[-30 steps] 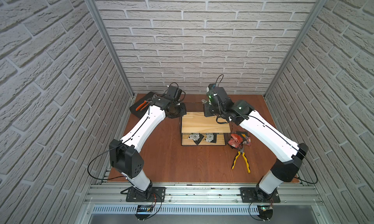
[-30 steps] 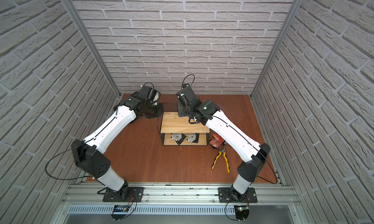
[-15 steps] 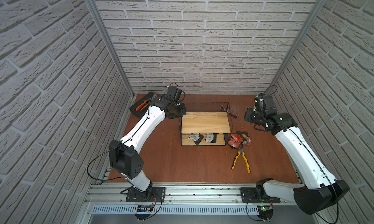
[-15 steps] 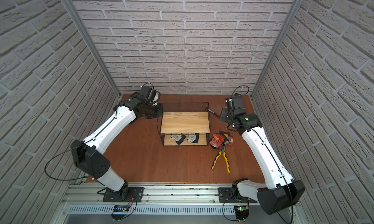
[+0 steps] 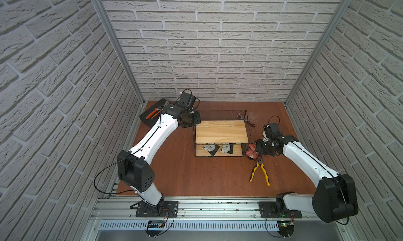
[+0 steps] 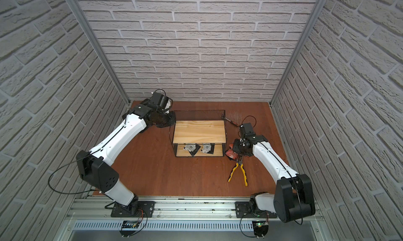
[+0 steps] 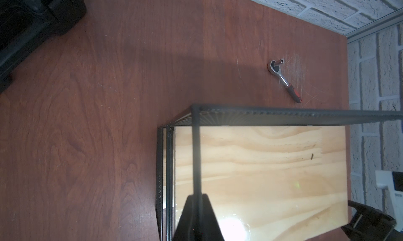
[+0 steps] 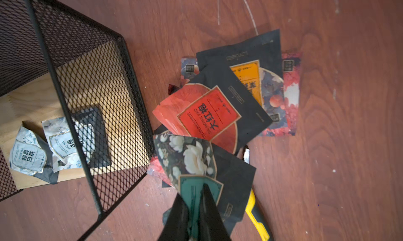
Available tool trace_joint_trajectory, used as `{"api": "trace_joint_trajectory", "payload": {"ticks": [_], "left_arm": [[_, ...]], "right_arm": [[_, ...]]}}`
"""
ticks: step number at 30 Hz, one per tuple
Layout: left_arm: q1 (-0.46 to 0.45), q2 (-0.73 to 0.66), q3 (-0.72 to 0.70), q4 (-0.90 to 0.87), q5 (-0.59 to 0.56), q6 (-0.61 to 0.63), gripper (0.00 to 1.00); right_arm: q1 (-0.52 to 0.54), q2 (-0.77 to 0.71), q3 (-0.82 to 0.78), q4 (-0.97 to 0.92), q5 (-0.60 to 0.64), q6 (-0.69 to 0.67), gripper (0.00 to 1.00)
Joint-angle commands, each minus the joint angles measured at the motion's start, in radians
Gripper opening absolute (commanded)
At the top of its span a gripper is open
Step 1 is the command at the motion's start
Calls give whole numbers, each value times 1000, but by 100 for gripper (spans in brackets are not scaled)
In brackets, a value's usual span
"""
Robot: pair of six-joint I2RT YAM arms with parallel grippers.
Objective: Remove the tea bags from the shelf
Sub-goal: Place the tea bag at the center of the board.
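Observation:
The shelf [image 5: 221,132] stands mid-table, its top pine board bare. On its lower board lie two white-grey tea bags [image 5: 209,147] [image 5: 226,148], also seen through the mesh in the right wrist view [image 8: 65,141]. My left gripper [image 7: 197,196] is shut on a thin black rod of the shelf's wire frame at its back left corner. My right gripper [image 8: 194,196] is shut on a floral, green-labelled tea bag [image 8: 187,159] held low over a pile of red and black tea bags [image 8: 220,111] on the table, just right of the shelf [image 8: 91,80].
Yellow-handled pliers [image 5: 259,174] lie in front of the pile, partly under it. A small ratchet [image 7: 283,80] lies behind the shelf's right back corner. A black tool case [image 5: 152,114] holding orange pliers sits at the back left.
My right arm swung from over the shelf's back edge out to the right, then came down beside the shelf over the pile. My left arm has stayed put.

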Motion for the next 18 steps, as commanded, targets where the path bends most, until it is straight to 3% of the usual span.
{"api": "trace_joint_trajectory", "payload": {"ticks": [1,7,18], "left_arm": [[-6,-37,2,16,-4,8,8],[-6,-35,0,18,-6,6,8],[-6,-36,-4,21,-9,-1,8]], "right_arm": [[-1,26,-11,83,-36,-21,15],[1,57,-10,109,-51,-12,21],[1,-24,24,47,-15,18,56]]}}
